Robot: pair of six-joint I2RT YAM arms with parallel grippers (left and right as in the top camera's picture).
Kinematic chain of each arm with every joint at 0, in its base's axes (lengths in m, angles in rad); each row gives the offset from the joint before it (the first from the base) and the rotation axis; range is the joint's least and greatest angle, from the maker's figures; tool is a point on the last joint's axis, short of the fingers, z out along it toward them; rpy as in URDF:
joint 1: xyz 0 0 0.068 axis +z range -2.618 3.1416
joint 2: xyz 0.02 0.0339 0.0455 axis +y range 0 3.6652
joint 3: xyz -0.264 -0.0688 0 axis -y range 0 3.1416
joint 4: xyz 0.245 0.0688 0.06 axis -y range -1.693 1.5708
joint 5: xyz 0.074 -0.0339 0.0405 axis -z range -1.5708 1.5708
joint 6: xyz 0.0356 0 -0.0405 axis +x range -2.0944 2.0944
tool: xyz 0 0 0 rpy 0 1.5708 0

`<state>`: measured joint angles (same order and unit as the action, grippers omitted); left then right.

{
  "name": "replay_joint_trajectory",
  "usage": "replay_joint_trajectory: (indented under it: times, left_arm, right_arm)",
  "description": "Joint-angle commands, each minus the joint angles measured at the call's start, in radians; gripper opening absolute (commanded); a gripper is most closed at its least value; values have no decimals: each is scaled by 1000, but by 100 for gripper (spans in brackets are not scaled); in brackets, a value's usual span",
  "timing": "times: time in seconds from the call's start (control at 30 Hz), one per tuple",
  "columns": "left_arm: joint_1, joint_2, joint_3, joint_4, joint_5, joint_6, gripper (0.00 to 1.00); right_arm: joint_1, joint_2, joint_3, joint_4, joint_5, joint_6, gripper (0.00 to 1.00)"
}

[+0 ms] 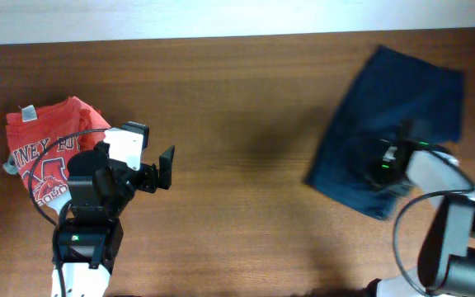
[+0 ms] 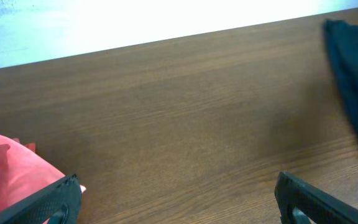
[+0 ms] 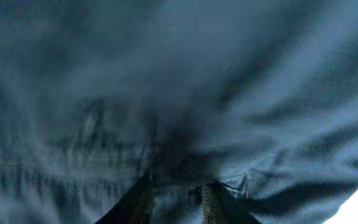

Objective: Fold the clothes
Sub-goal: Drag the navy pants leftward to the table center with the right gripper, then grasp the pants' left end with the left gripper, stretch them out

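From above, the navy shorts [image 1: 402, 99] lie spread and a little rumpled at the far right of the wooden worktop [image 1: 246, 124], well apart from a red T-shirt [image 1: 44, 140] bunched at the far left. The right tool [image 1: 392, 158] is down on the near part of the shorts, while the left tool [image 1: 165, 169] hangs over bare wood just beside the T-shirt, touching nothing. No box, basket or other container shows in any view. In the left wrist view, the left tool [image 2: 179, 186] stands wide open with only wood between its fingers. A corner of the T-shirt [image 2: 11, 171] shows low on the left and an edge of the shorts [image 2: 353, 81] at the far right. In the right wrist view, dark cloth [image 3: 229, 74] fills the picture, creased and drawn toward the right tool [image 3: 178, 186]. Its two fingers sit close together with a dark fold gathered between them, so it looks pinched shut on the fabric. The step in hand seems to be sliding the shorts across the worktop toward the middle. The next move likely calls for drawing the whole garment further left toward the middle, keeping the cloth flat rather than dragging it toward the worktop edge.
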<state>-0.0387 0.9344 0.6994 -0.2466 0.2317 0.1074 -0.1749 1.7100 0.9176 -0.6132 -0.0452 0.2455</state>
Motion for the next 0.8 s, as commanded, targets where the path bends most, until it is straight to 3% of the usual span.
replay_joint_trajectory:
  times: [0.0, 0.23, 0.33, 0.53, 0.67, 0.77]
  left_arm:
    - [3, 2, 23, -1, 16, -13, 99]
    - [3, 2, 23, -1, 16, -13, 99]
    - [3, 2, 23, 0, 16, -13, 99]
    - [2, 2, 23, -1, 16, -13, 99]
    - [2, 2, 23, 3, 25, -13, 99]
    - [3, 10, 23, 15, 63, -43, 99]
  right_arm:
    - [171, 64, -61, 2, -215, 56, 31]
    - [471, 64, -42, 72, -332, 84, 31]
    - [541, 59, 19, 68, -322, 31, 31]
    - [553, 13, 231, -80, -230, -56, 35]
    - [525, -38, 417, -249, -37, -115, 37]
    - [480, -68, 545, -358, 40, -126, 50]
